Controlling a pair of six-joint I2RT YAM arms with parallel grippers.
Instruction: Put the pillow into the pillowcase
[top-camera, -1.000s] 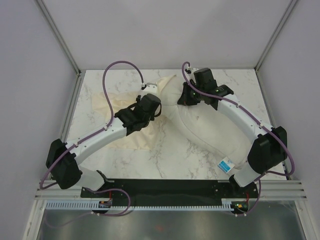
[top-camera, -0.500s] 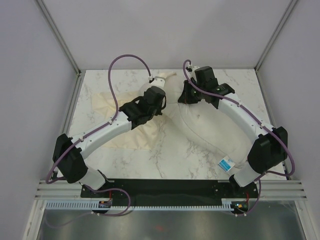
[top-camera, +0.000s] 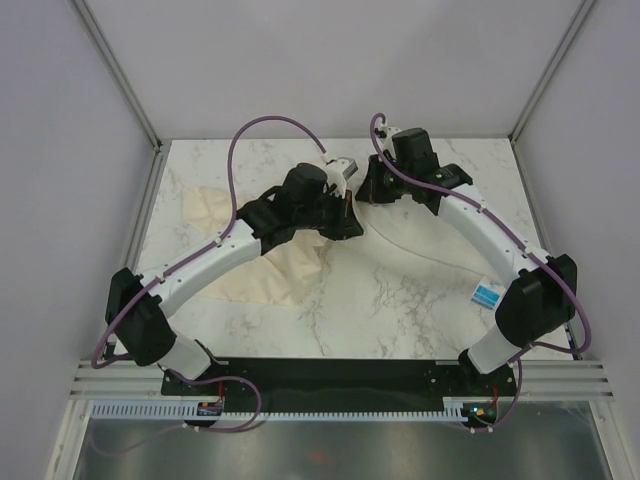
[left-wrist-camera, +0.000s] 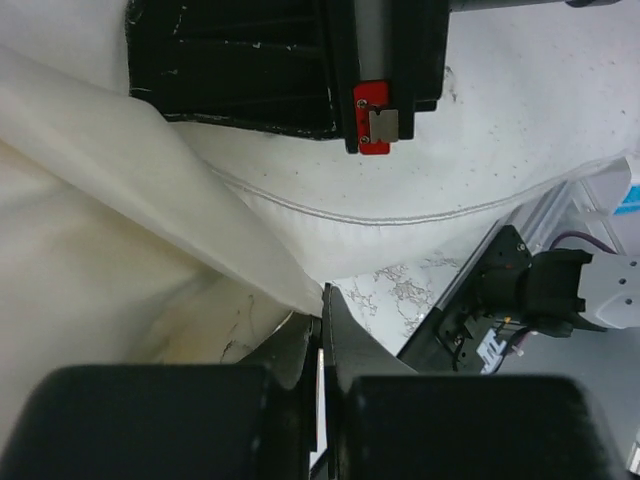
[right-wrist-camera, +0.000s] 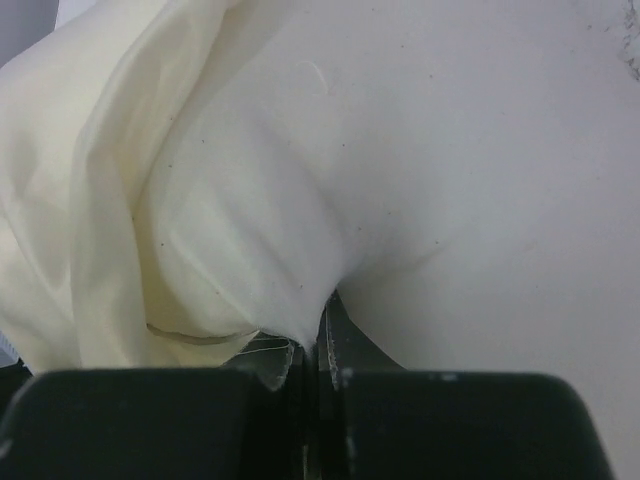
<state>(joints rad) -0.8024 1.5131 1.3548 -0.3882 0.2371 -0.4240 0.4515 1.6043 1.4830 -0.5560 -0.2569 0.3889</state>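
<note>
The pillow (top-camera: 430, 255), plump and off-white, lies diagonally on the right half of the table, its blue tag (top-camera: 487, 293) by the right arm's base. The cream pillowcase (top-camera: 250, 270) is spread left of it. My right gripper (top-camera: 372, 192) is at the pillow's far end; in the right wrist view it (right-wrist-camera: 320, 335) is shut on a pinch of white pillow (right-wrist-camera: 480, 180) cloth, with pillowcase (right-wrist-camera: 60, 200) folds at its left. My left gripper (top-camera: 340, 222) sits just beside it, shut (left-wrist-camera: 322, 300) on a pillowcase (left-wrist-camera: 100, 220) edge, the pillow's seam (left-wrist-camera: 400, 212) right behind.
The marble table (top-camera: 380, 315) is fenced by aluminium rails at left and right and by grey walls behind. A black base plate (top-camera: 330, 375) runs along the near edge between the arm bases. Purple cables loop above both arms.
My left arm has swung right toward the right gripper and its jaws have shut on the pillowcase edge. The pillow has shifted; its blue tag has moved up and to the right.
</note>
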